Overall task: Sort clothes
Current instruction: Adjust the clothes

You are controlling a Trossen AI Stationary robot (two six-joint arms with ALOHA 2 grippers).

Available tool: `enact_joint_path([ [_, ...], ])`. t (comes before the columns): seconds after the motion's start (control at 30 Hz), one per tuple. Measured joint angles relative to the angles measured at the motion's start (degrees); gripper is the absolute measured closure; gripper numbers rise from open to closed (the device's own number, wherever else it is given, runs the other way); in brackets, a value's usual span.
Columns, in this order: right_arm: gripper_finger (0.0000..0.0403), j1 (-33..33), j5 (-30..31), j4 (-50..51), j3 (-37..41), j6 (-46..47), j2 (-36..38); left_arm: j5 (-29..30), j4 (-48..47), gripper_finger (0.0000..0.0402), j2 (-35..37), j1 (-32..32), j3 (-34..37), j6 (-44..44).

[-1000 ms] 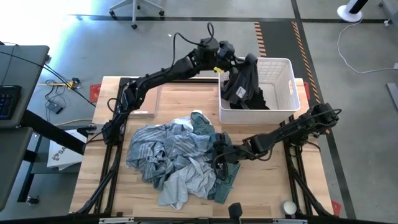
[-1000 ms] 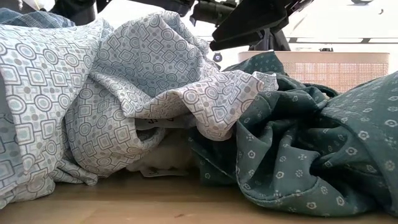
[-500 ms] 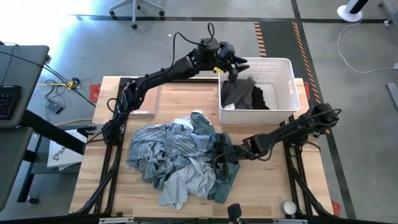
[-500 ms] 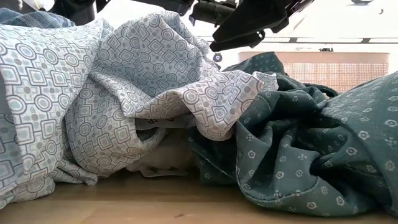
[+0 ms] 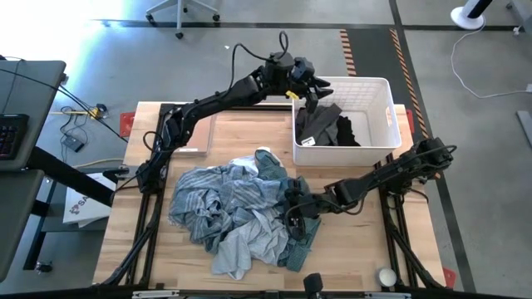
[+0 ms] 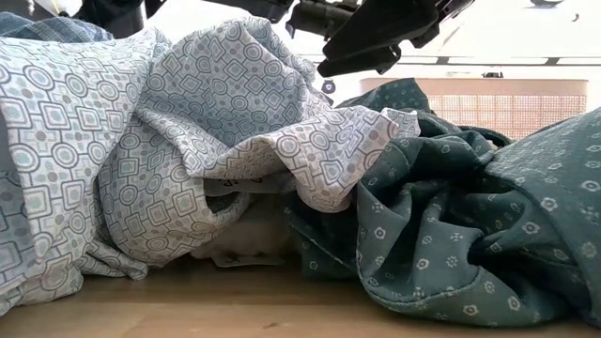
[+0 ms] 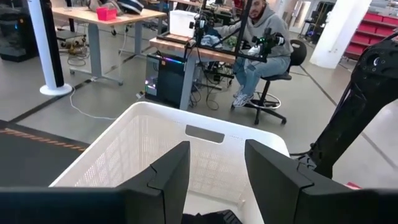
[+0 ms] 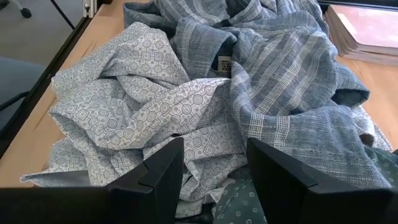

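A heap of clothes (image 5: 237,208) lies mid-table: a white shirt with grey pattern (image 8: 143,118), a blue-grey striped one (image 8: 292,81) and a dark green one (image 6: 451,216) at the heap's right edge. A black garment (image 5: 322,124) lies inside the white slatted basket (image 5: 391,116) at the far right. My left gripper (image 5: 312,90) hangs open above the basket's left part, its fingers (image 7: 168,174) apart and nothing between them. My right gripper (image 5: 293,208) is open, low at the heap's right edge over the dark green garment. My right gripper (image 8: 214,162) stands open, low over the heap where the white patterned shirt meets the dark green garment (image 8: 239,202). Whether its fingers touch the cloth I cannot tell.
A flat board or book (image 5: 198,137) lies on the table's far left part, beyond the heap. A small white ball (image 5: 386,276) sits at the near right corner. Beyond the basket wall (image 7: 124,143), a person (image 7: 261,43) sits on a chair in the room.
My left gripper has opened and let go of the black garment, which hung below it over the basket's left side. The garment has fallen and now lies crumpled inside the basket. The gripper stays above the basket.
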State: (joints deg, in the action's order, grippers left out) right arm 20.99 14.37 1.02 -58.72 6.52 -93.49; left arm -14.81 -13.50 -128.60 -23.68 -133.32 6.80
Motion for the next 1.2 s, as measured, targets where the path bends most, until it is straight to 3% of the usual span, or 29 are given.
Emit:
enact_joint_path([
  [0.33, 0.0229, 0.0, 0.27, 0.01, 0.0, -1.16, 0.0, -1.44, -5.33, 0.025, 1.06, 0.36, -0.02, -3.6],
  [0.63, 0.0229, 0.02, -1.09, -0.14, 0.02, -4.27, 0.0, 0.81, -10.84, 0.025, 9.07, 2.96, -0.02, -9.74],
  [0.83, 0.0229, -0.31, -0.92, -9.62, 0.0, -25.1, 0.04, 8.93, -19.28, 0.025, 17.19, 6.46, -0.09, -15.39],
  [0.9, 0.0229, -0.33, -0.9, -11.16, 0.0, -28.24, 0.04, 11.81, -23.36, 0.025, 20.12, 7.85, -0.13, -16.69],
  [1.2, 0.0229, -0.37, -0.87, -15.0, 0.02, -20.06, 0.04, 23.41, -40.19, 0.025, 30.7, 15.42, -0.13, -17.3],
])
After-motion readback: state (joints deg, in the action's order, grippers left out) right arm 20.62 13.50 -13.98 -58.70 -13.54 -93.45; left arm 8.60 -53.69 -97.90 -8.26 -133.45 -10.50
